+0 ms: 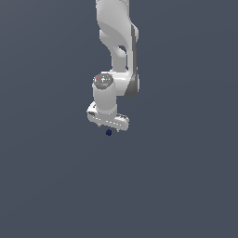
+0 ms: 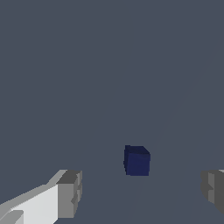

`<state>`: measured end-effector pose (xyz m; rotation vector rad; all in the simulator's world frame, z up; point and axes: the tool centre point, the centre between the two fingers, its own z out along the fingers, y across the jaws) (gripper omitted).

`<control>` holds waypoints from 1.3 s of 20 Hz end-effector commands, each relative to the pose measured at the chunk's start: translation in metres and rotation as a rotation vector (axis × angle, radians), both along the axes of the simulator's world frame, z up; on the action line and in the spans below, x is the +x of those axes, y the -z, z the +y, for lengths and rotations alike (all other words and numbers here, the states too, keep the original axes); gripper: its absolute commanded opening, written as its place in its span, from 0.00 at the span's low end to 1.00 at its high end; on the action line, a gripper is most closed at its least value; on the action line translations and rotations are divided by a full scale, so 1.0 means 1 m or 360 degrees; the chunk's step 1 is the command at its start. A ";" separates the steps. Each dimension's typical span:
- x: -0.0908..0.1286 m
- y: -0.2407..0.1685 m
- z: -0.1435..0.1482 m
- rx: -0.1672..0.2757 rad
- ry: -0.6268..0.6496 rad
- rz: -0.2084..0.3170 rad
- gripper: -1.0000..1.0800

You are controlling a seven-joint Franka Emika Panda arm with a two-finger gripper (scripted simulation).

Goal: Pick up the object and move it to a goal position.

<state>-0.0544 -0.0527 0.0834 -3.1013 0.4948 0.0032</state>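
Observation:
The object is a tiny dark navy-blue block (image 1: 109,132) on the flat grey ground, just below my white gripper (image 1: 110,128) in the exterior view. In the wrist view the block (image 2: 137,161) lies ahead of the gap between my two fingers, nearer the middle, touching neither. The gripper (image 2: 140,192) is open and empty; one grey fingertip (image 2: 70,192) and the other fingertip (image 2: 213,190) stand far apart. The block is much narrower than the gap. The white arm (image 1: 118,42) reaches down from the top of the exterior view.
A plain dark grey surface (image 1: 186,186) fills both views. No other objects, containers, edges or goal marker show.

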 end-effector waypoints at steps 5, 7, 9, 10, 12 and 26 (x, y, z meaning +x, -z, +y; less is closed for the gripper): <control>-0.013 0.018 -0.005 -0.0002 0.0100 -0.0003 0.96; -0.014 0.020 -0.005 -0.0002 0.0109 -0.0003 0.96; -0.013 0.019 -0.005 -0.0002 0.0103 -0.0001 0.96; -0.014 0.020 -0.005 -0.0002 0.0103 -0.0001 0.96; -0.014 0.022 -0.005 -0.0002 0.0103 -0.0001 0.96; -0.015 0.069 -0.005 -0.0002 0.0111 -0.0003 0.96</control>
